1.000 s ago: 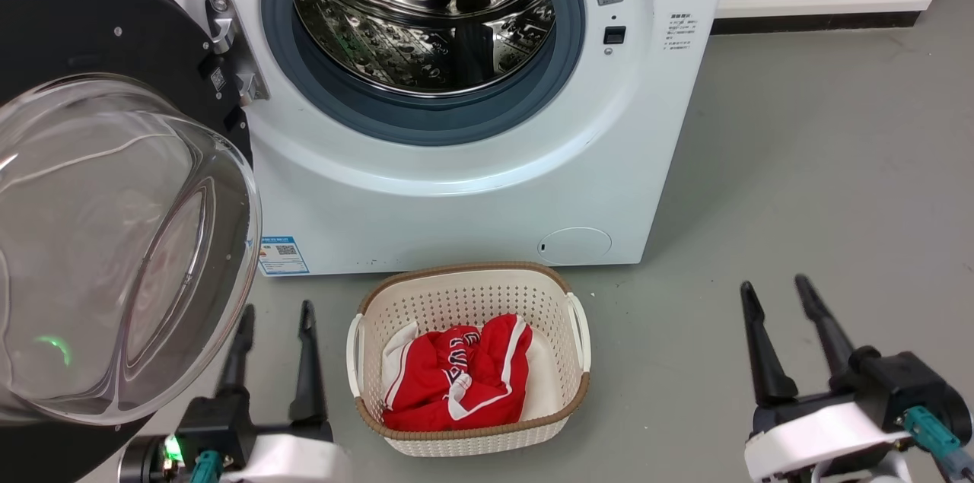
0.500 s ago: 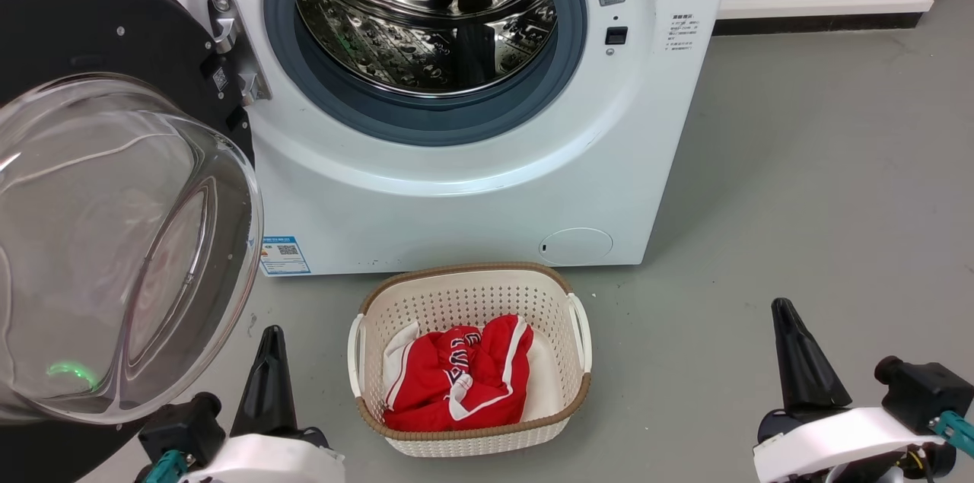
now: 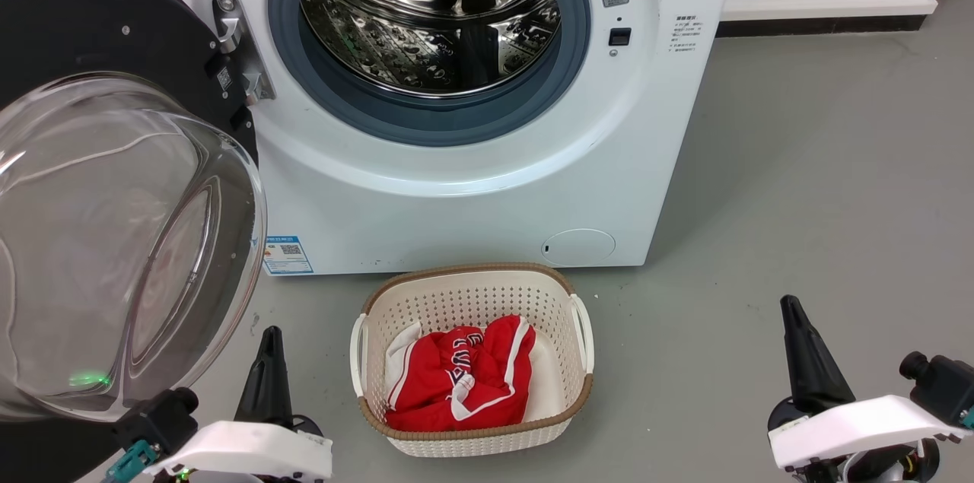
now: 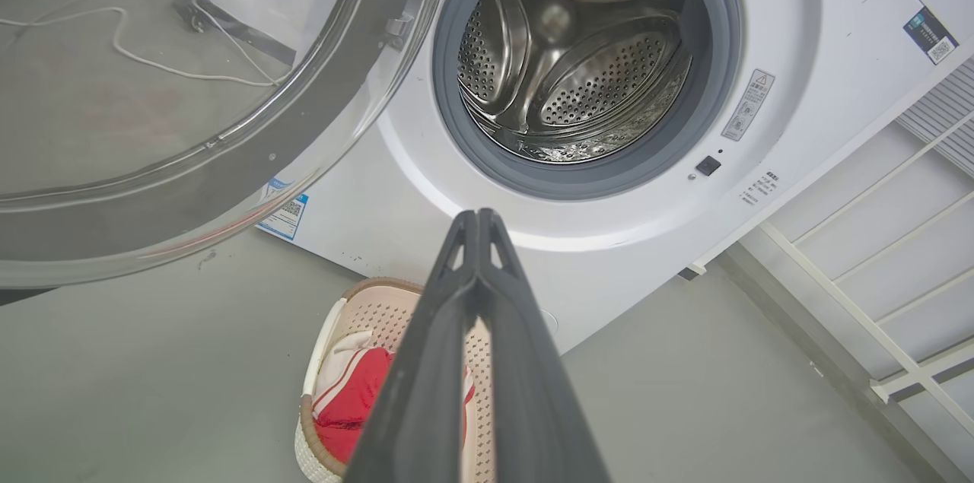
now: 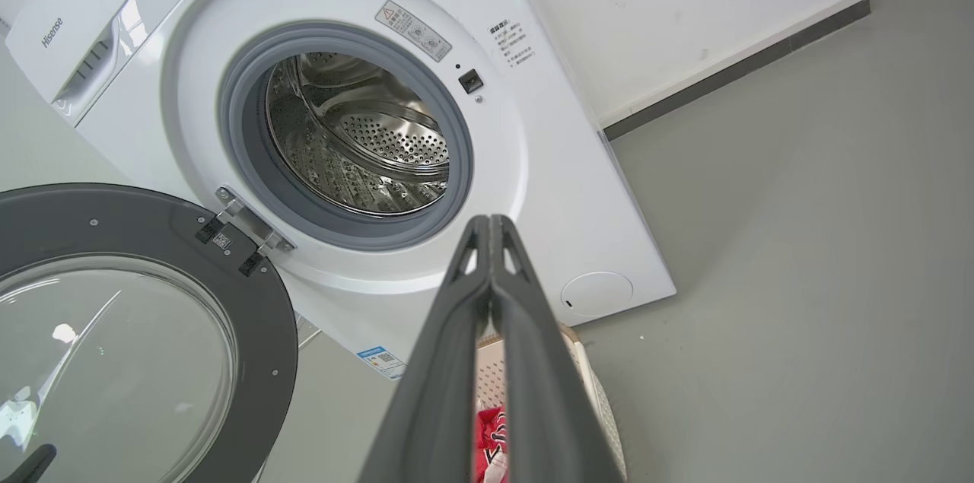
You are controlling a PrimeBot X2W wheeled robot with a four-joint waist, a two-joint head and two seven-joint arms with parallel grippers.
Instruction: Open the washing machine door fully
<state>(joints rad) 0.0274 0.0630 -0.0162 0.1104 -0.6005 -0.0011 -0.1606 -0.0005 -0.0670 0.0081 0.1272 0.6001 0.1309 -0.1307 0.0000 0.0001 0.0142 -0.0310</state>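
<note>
The white washing machine (image 3: 456,194) stands ahead with its steel drum (image 3: 434,11) exposed inside the grey rubber ring. The washing machine door (image 3: 91,19), a black disc with a bulging clear glass bowl (image 3: 114,239), is swung out to the left on its hinge (image 3: 240,57). My left gripper (image 3: 270,332) is shut and empty at the lower left, just right of the glass bowl and apart from it. My right gripper (image 3: 789,302) is shut and empty at the lower right, over bare floor. The wrist views show the door (image 4: 190,87) (image 5: 114,224) and each closed gripper (image 4: 477,214) (image 5: 489,218).
A cream perforated basket (image 3: 464,270) holding a red and white garment (image 3: 456,376) sits on the grey floor in front of the machine, between my arms. A white wall with a dark baseboard (image 3: 822,20) runs behind on the right. A white rack (image 4: 875,255) stands beside the machine.
Both grippers have gone from open to shut and drawn back toward the bottom edge. The door has not moved; the camera has shifted slightly.
</note>
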